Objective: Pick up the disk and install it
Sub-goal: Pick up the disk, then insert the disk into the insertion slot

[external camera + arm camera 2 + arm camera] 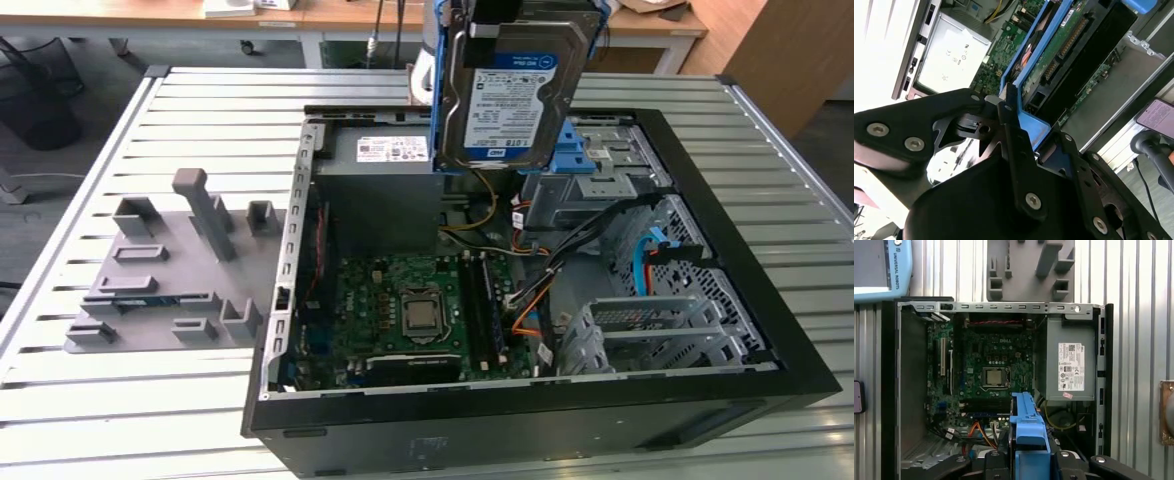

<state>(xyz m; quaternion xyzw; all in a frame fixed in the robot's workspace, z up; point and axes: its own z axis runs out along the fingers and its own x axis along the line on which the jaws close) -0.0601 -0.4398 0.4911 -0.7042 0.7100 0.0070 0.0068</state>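
The disk (514,95) is a silver-grey hard drive with a white-and-blue label in a blue carrier frame. In the exterior view it hangs upright in the air above the back of the open computer case (534,420), over the power supply and the blue-latched drive cage (594,165). My gripper (514,12) is shut on the top of the carrier. The second wrist view shows the black fingers (1014,145) clamped on the blue frame, with the computer's green motherboard beyond them. In the first wrist view the blue carrier edge of the disk (1026,422) points down toward the case interior.
Inside the case lie the motherboard (400,310), the grey power-supply box (380,185) and loose cables (534,300). A grey fixture plate (174,270) with upright blocks sits on the slatted table at the exterior view's left. A metal bracket (647,330) stands at the case's front right.
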